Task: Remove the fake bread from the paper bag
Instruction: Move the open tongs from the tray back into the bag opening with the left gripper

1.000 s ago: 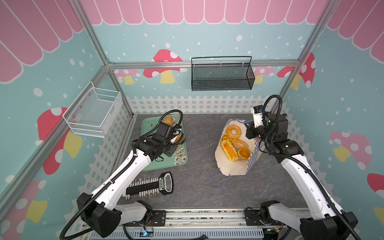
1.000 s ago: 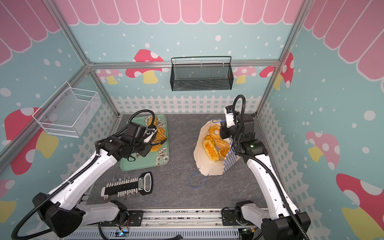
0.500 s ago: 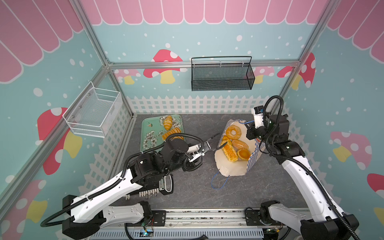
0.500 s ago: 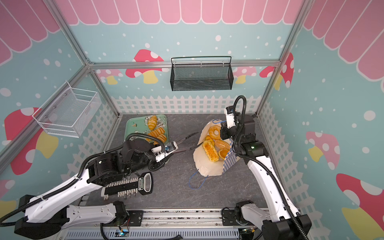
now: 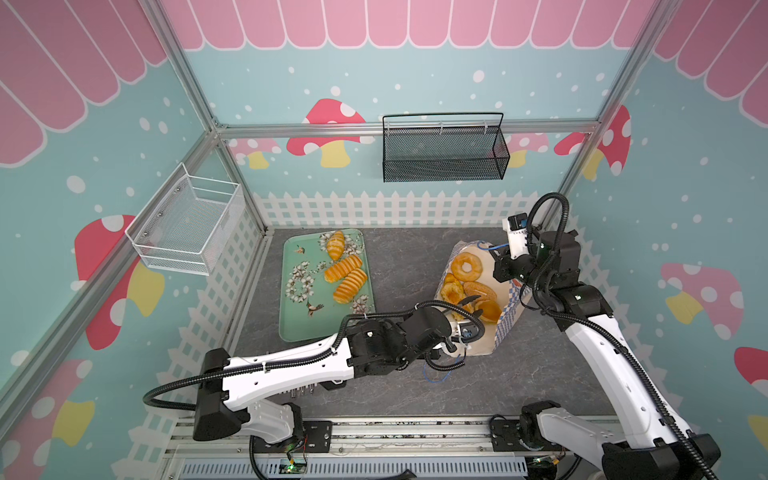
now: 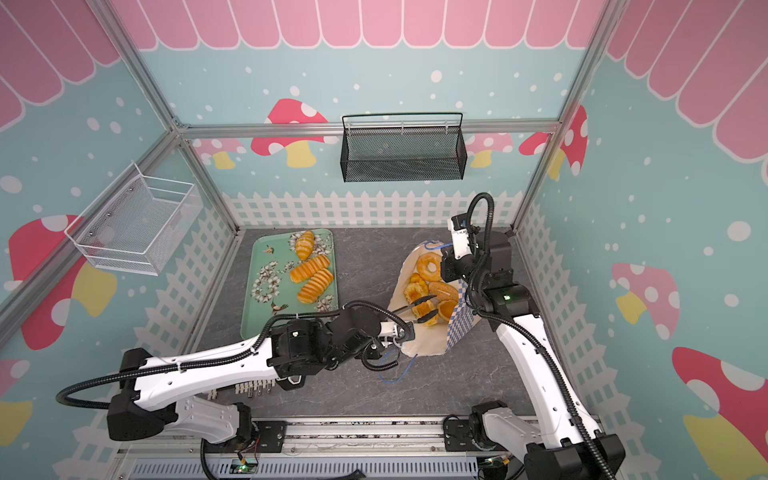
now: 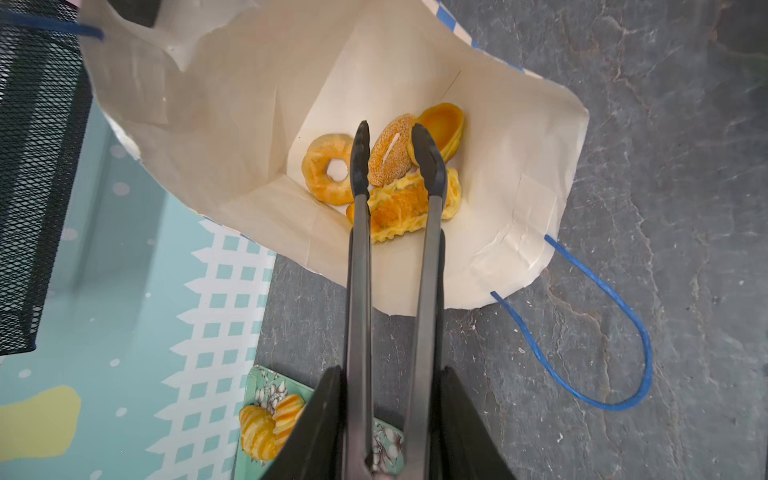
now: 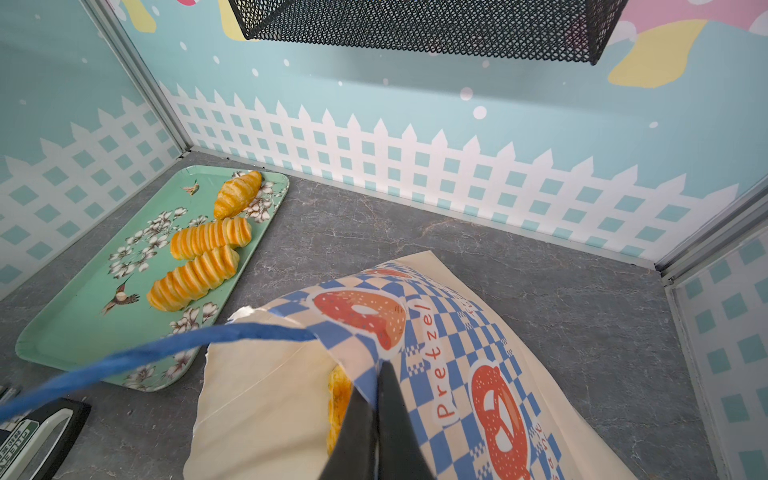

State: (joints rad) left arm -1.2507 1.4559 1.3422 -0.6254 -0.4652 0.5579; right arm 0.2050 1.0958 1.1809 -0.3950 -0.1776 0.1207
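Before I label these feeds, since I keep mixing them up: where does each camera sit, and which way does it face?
Top views: high at the front, looking down on left arm, right arm, paper bag and tray.
Left wrist: above the left hand, looking along its tongs into the bag at the fake bread.
Right wrist: behind the right hand, which pinches the bag's rim, facing the tray.
Shared: all show bag and tray.

Tongs (image 7: 359,270) in the left gripper (image 7: 390,382) straddle a frilled pastry (image 7: 399,208) inside the paper bag (image 7: 232,104). A ring doughnut (image 7: 316,166) lies at their nine o'clock.
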